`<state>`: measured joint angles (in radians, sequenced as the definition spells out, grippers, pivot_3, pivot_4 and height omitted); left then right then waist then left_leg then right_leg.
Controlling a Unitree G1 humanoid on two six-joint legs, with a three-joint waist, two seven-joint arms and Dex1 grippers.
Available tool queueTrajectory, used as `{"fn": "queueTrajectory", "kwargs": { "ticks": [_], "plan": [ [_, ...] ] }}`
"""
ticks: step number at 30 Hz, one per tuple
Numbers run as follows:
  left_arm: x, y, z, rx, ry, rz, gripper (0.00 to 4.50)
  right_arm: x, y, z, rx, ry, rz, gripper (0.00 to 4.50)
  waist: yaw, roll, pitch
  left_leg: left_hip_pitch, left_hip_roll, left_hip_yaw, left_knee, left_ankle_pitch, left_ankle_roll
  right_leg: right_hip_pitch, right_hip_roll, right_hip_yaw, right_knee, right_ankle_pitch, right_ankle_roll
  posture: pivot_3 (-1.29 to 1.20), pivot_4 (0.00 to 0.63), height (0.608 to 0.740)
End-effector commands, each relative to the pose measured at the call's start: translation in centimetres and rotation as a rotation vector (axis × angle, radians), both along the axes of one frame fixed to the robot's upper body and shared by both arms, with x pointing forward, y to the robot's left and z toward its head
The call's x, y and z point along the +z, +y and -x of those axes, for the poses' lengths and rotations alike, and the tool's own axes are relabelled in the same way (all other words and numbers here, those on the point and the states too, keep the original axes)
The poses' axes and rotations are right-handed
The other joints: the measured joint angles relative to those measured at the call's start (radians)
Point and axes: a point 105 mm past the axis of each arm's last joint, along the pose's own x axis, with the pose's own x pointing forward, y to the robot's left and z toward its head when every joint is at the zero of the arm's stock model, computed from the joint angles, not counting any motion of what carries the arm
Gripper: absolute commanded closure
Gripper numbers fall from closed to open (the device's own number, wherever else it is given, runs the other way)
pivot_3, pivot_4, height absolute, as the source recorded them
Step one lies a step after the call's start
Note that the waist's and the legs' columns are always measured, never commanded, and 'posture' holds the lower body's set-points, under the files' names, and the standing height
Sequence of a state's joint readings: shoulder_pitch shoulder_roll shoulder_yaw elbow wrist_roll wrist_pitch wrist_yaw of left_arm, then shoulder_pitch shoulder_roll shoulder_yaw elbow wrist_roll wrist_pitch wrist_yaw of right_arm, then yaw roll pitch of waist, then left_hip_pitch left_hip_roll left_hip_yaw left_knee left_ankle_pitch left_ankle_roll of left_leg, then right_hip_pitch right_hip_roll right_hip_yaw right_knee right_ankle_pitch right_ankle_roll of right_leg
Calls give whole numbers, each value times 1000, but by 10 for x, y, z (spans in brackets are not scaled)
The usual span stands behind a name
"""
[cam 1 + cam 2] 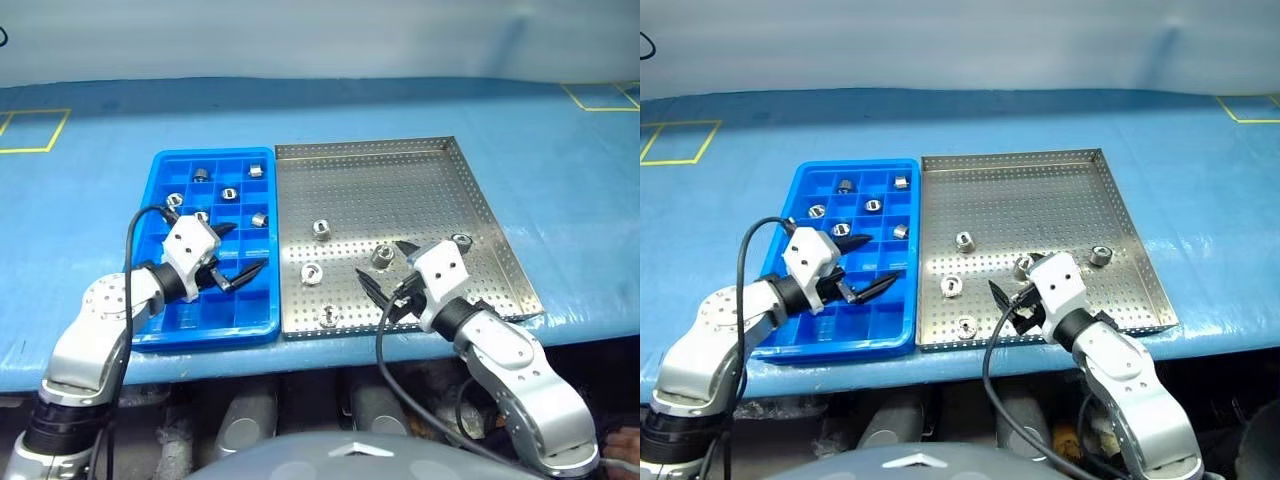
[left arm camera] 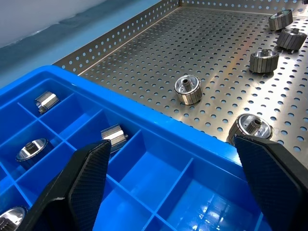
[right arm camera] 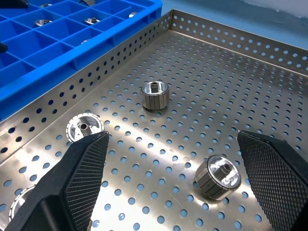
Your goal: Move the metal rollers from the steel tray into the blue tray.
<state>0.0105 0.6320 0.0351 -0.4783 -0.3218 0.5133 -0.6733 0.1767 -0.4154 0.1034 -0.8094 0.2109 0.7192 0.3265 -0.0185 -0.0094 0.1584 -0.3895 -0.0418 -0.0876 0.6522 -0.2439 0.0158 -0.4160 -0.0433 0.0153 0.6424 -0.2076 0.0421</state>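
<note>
Lying side by side on a pale blue table cover (image 1: 560, 180), the blue tray (image 1: 160, 165) and the steel tray (image 1: 400, 170) touch along one long edge, the blue one on the robot's left. Yellow taped outlines (image 1: 30, 130) mark the cover well away from both trays, and a black cable (image 1: 130, 250) loops up from the left wrist.

The left gripper (image 1: 232, 255) hangs over the near half of the blue tray, pointing slightly down and toward the steel tray; its two black fingers (image 2: 82, 178) are spread wide with nothing between them. The right gripper (image 1: 385, 270) hovers over the near part of the steel tray, angled down and toward the blue tray, its jaws likewise wide apart and empty.

Five metal rollers (image 1: 322, 228) sit loose on the perforated steel floor: one near the middle, one (image 1: 381, 257) just beside the right gripper's fingers, one (image 1: 461, 240) by the right rim, one (image 1: 311, 272) nearer the blue tray and one (image 1: 327, 317) close to the front rim. In the right wrist view, one roller (image 3: 219, 177) lies between the spread fingers. Several more rollers (image 1: 229, 193) rest in separate compartments in the far half of the blue tray, while its near compartments hold none.
</note>
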Motion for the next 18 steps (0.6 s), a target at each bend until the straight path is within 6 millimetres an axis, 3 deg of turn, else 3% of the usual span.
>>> {"fn": "queueTrajectory", "kwargs": {
  "ticks": [1, 13, 18],
  "plan": [
    [15, 4, 2, 27, -69, -6, 25, 7, 3, -2, 28, -43, -1, 0, 4, 0, 0, 0, 0, 0, 0, 0, 0, 0, 0, 0, 0, 0, 0, 27, 150, 740],
    [16, 4, -1, 41, -77, -28, 25, 3, 2, -5, 25, -14, 7, 0, 11, 0, 0, 0, 0, 0, 0, 0, 0, 0, 0, 0, 0, 0, 0, 32, 150, 740],
    [34, -21, -20, -122, -95, -84, 25, 4, -1, -6, -9, 24, -9, 0, 20, 0, 0, 0, -1, -1, 1, 0, 0, 1, 2, -1, 0, 0, 0, 26, 150, 740]
  ]
}}
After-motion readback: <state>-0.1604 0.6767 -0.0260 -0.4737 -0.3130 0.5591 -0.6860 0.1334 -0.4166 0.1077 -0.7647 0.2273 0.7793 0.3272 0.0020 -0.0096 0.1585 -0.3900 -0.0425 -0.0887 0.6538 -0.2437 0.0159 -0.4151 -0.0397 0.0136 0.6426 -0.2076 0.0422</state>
